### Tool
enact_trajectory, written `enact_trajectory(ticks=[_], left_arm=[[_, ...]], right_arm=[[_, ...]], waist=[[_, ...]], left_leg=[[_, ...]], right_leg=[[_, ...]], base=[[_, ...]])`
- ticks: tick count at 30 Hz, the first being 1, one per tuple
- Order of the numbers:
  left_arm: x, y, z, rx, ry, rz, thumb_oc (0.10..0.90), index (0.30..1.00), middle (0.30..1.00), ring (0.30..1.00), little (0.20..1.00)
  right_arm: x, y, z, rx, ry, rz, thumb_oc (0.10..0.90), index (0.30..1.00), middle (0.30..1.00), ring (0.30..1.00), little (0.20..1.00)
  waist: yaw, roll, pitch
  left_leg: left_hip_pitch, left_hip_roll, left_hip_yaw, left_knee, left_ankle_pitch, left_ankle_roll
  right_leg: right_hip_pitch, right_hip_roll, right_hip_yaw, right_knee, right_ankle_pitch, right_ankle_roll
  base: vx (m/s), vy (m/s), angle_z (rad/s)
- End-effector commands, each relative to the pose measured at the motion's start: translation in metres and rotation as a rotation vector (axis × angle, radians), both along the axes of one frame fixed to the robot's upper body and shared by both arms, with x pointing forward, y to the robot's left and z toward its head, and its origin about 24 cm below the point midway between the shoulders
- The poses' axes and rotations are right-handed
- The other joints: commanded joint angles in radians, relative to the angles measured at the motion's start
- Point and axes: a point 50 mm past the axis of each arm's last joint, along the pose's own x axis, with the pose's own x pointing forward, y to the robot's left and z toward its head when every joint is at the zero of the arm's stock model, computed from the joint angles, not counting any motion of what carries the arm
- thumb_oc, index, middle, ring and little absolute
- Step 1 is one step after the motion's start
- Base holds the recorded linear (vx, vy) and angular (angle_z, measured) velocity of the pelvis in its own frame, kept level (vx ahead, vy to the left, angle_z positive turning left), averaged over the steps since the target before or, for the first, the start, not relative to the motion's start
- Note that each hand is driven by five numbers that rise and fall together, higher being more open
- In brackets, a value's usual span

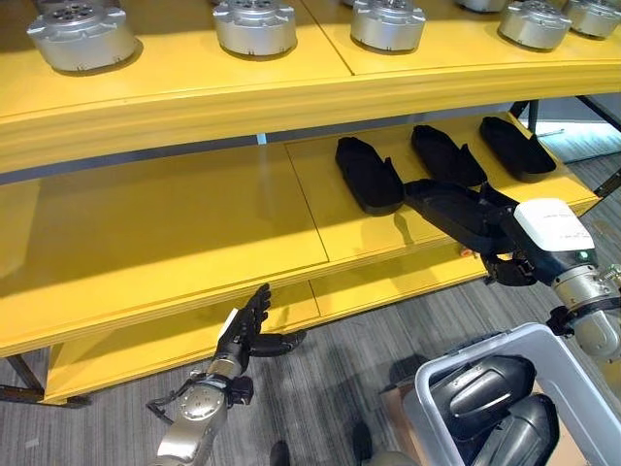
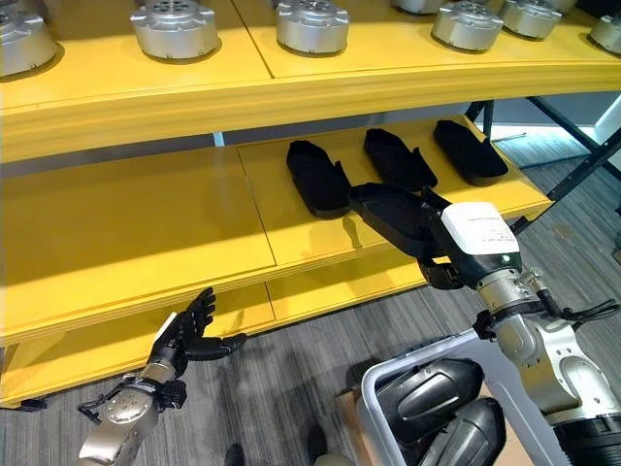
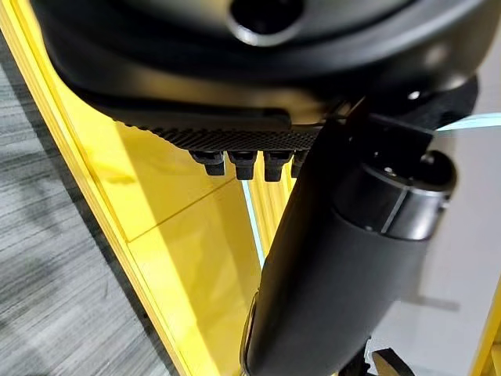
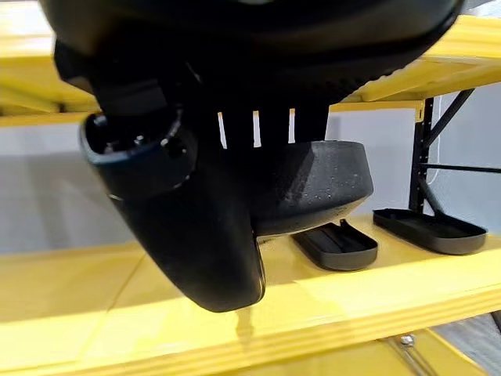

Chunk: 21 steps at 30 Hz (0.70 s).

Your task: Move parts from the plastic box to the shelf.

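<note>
As the job runs partway through, a fourth black part hangs over the middle shelf, not yet set down.

Already placed: three black parts (image 1: 367, 175), (image 1: 445, 155), (image 1: 516, 148) lie side by side on the right panel of the middle shelf (image 1: 175, 233), each apart from its neighbour.

In hand: the right hand (image 1: 512, 254) has its fingers and thumb curled round the near end of a fourth black part (image 1: 454, 212), which juts out over the shelf's front edge, just in front of the placed row; the right wrist view shows it raised above the board, not resting on it.

Still to move: the plastic box (image 1: 572, 374), on the floor at the robot's right, holds at least two curved grey parts (image 1: 483, 386), (image 1: 514, 432).

Left hand: the left hand (image 1: 247, 328) hangs low by the bottom shelf's edge, fingers straight and spread, holding nothing.

Upper shelf: round metal parts (image 1: 254, 23) stand in a row, not part of the carried lot.

Progress: three down, one in transit, more waiting, by this reckoning.
</note>
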Motion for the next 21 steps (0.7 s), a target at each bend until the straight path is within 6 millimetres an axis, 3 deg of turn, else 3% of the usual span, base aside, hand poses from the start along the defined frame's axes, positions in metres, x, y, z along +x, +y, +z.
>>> enact_trajectory(ticks=[1,4,5,6,7,9,11,12,13,14,15,16,19,20,21], left_arm=[[0.015,-0.005,0.034,0.009,-0.194,-0.052,0.9,1.0,1.0,1.0,1.0],[0.013,-0.004,0.034,-0.002,-0.193,-0.039,0.9,1.0,1.0,1.0,1.0],[0.013,-0.003,0.034,-0.007,-0.192,-0.029,0.9,1.0,1.0,1.0,1.0],[0.012,-0.003,0.034,-0.019,-0.194,-0.022,0.9,1.0,1.0,1.0,1.0],[0.012,-0.003,0.034,-0.019,-0.195,-0.021,0.9,1.0,1.0,1.0,1.0],[0.013,-0.001,0.037,-0.025,-0.21,-0.016,0.9,1.0,1.0,1.0,1.0],[0.013,0.0,0.038,-0.028,-0.211,-0.009,0.9,1.0,1.0,1.0,1.0],[0.012,0.003,0.037,-0.033,-0.208,0.009,0.9,1.0,1.0,1.0,1.0],[0.009,0.005,0.036,-0.036,-0.201,0.018,0.9,1.0,1.0,1.0,1.0],[0.009,0.005,0.036,-0.037,-0.2,0.02,0.9,1.0,1.0,1.0,1.0],[0.007,0.006,0.035,-0.037,-0.197,0.03,0.9,1.0,1.0,1.0,1.0],[0.005,0.006,0.033,-0.04,-0.189,0.042,0.9,1.0,1.0,1.0,1.0],[0.005,0.005,0.032,-0.043,-0.186,0.041,0.9,1.0,1.0,1.0,1.0],[0.004,0.004,0.031,-0.052,-0.181,0.037,0.9,1.0,1.0,1.0,1.0],[0.002,0.003,0.029,-0.05,-0.175,0.029,0.9,1.0,1.0,1.0,1.0]], right_arm=[[0.003,0.01,0.083,0.015,-0.353,0.073,0.4,0.3,0.3,0.3,0.3],[0.005,0.015,0.088,0.011,-0.368,0.099,0.4,0.3,0.3,0.3,0.3],[0.005,0.017,0.09,0.01,-0.377,0.11,0.4,0.3,0.3,0.3,0.3],[0.005,0.022,0.094,0.009,-0.395,0.135,0.4,0.3,0.3,0.3,0.3],[0.006,0.022,0.095,0.01,-0.396,0.137,0.4,0.3,0.3,0.3,0.3],[0.007,0.025,0.107,-0.012,-0.436,0.151,0.4,0.3,0.3,0.3,0.3],[0.008,0.026,0.11,-0.021,-0.444,0.155,0.4,0.3,0.3,0.3,0.3],[0.009,0.025,0.111,-0.028,-0.444,0.143,0.4,0.3,0.3,0.3,0.3],[0.01,0.025,0.111,-0.034,-0.442,0.141,0.4,0.3,0.3,0.3,0.3],[0.01,0.025,0.111,-0.035,-0.44,0.143,0.4,0.3,0.3,0.3,0.3],[0.01,0.026,0.112,-0.038,-0.447,0.145,0.4,0.3,0.3,0.3,0.3],[0.012,0.028,0.115,-0.052,-0.45,0.152,0.4,0.3,0.3,0.3,0.3],[0.014,0.029,0.116,-0.063,-0.447,0.157,0.4,0.3,0.3,0.3,0.3],[0.013,0.029,0.117,-0.082,-0.445,0.154,0.4,0.3,0.3,0.3,0.3],[0.014,0.029,0.114,-0.075,-0.446,0.151,0.4,0.3,0.3,0.3,0.3]], waist=[[0.035,-0.012,-0.123],[0.038,-0.013,-0.12],[0.041,-0.013,-0.115],[0.056,-0.023,-0.088],[0.053,-0.023,-0.087],[0.088,-0.039,-0.023],[0.09,-0.04,-0.016],[0.088,-0.051,-0.023],[0.089,-0.052,-0.034],[0.091,-0.053,-0.034],[0.094,-0.048,-0.041],[0.095,-0.029,-0.051],[0.092,-0.012,-0.054],[0.085,0.014,-0.064],[0.089,0.032,-0.079]], left_leg=[[0.056,-0.042,0.078,0.004,-0.089,0.011],[0.043,-0.033,0.071,0.044,-0.094,0.002],[0.034,-0.026,0.067,0.087,-0.114,-0.003],[-0.024,-0.027,0.062,0.22,-0.102,-0.026],[-0.034,-0.026,0.06,0.239,-0.11,-0.027],[-0.169,-0.056,0.011,0.483,-0.036,-0.073],[-0.199,-0.039,-0.013,0.495,-0.027,-0.073],[-0.215,0.04,-0.011,0.449,-0.016,-0.058],[-0.196,0.085,-0.013,0.396,-0.009,-0.057],[-0.185,0.086,-0.009,0.382,-0.005,-0.059],[-0.179,0.135,-0.022,0.31,0.019,-0.064],[-0.158,0.217,-0.031,0.15,0.096,-0.087],[-0.143,0.24,-0.03,0.072,0.136,-0.106],[-0.113,0.252,0.011,0.022,0.13,-0.125],[-0.095,0.249,0.003,0.004,0.122,-0.138]], right_leg=[[-0.056,0.029,0.006,0.114,-0.057,0.047],[-0.053,0.033,-0.003,0.122,-0.068,0.033],[-0.045,0.036,-0.003,0.124,-0.084,0.027],[-0.034,0.037,-0.006,0.129,-0.095,0.009],[-0.036,0.037,-0.008,0.13,-0.095,0.008],[-0.04,0.03,-0.025,0.155,-0.097,-0.019],[-0.047,0.03,-0.03,0.171,-0.103,-0.02],[-0.053,0.015,-0.032,0.187,-0.11,-0.016],[-0.055,0.012,-0.03,0.194,-0.123,-0.012],[-0.053,0.013,-0.027,0.196,-0.125,-0.013],[-0.053,0.009,-0.025,0.203,-0.135,-0.003],[-0.058,0.011,-0.023,0.226,-0.163,0.006],[-0.062,0.016,-0.022,0.239,-0.179,0.007],[-0.059,0.016,-0.027,0.246,-0.19,0.013],[-0.048,0.01,-0.026,0.234,-0.19,0.018]], base=[[0.01,-0.151,0.03],[0.0,-0.114,0.09],[-0.07,-0.2,0.11],[-0.04,-0.153,0.11],[-0.14,-0.147,0.1],[-0.19,-0.139,0.24],[-0.08,-0.04,0.15],[0.03,0.033,0.06],[0.06,0.031,0.08],[0.08,0.064,0.16],[0.1,0.133,0.22],[0.1,0.129,0.21],[0.07,0.106,0.05],[0.13,0.201,-0.07],[0.13,0.202,-0.13]])
